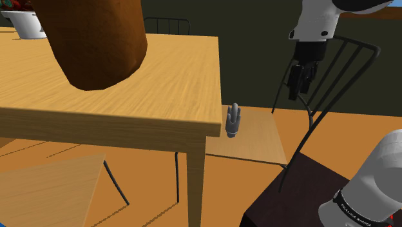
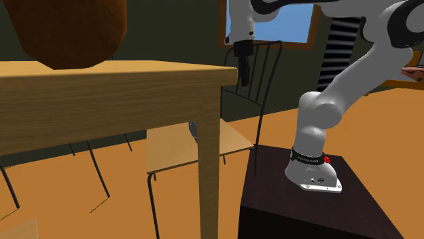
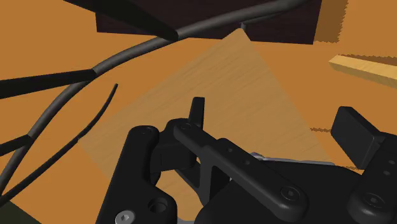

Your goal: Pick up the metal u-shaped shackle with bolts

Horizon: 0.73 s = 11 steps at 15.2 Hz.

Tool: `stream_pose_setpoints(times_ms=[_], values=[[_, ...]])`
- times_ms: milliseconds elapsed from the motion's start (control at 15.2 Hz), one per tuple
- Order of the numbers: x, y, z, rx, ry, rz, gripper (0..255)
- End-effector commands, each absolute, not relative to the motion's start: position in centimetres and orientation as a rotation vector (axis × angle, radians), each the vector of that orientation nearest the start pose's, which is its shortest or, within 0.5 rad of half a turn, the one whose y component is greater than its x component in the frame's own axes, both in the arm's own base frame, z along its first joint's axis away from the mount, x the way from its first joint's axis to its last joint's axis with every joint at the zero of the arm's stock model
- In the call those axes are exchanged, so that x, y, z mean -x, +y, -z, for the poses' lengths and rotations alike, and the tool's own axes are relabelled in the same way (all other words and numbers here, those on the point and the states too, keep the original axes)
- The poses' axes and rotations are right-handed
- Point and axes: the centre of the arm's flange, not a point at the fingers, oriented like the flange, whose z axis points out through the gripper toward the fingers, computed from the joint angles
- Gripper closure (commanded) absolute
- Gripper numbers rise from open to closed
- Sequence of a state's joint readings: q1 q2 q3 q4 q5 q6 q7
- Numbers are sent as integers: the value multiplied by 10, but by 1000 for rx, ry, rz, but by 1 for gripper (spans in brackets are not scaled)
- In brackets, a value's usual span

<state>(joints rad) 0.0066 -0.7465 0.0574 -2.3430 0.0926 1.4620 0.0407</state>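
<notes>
Here's the all-black two-finger gripper (image 1: 301, 78), hanging fingers-down from the white arm, up in the air beside the black wire back of the chair. In the wrist view its two fingers stand apart with nothing between them: the claw (image 3: 275, 119) is open and holds nothing.

The target, the small grey metal U-shaped shackle (image 1: 234, 120), sits on the pale wooden chair seat (image 1: 261, 138), at the seat's edge nearest the table and just beside the table's corner. From the second exterior view a sliver of the shackle (image 2: 193, 129) peeks out from behind the table leg, low on the chair seat (image 2: 173, 146). The gripper (image 2: 242, 66) in that view hovers well above it, level with the tabletop's edge.

In the shoulder view the gripper is above the shackle and off to that view's right, apart from it.

The light wooden table (image 1: 142, 84) takes up the shoulder view's left. A big rounded brown object (image 1: 96, 39) looms over it, and a white pot (image 1: 29, 24) stands at the far corner. The dark box stand (image 1: 290, 193) sits at lower right on the orange floor.
</notes>
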Motion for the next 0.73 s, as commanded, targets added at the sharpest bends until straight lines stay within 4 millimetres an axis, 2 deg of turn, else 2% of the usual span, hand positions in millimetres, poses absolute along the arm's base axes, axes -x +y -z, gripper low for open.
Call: stream_pose_setpoints(times_ms=[0,660], values=[[-304,35,-575,3087,-14,-213,0],[-427,35,-512,2932,397,-322,0]])
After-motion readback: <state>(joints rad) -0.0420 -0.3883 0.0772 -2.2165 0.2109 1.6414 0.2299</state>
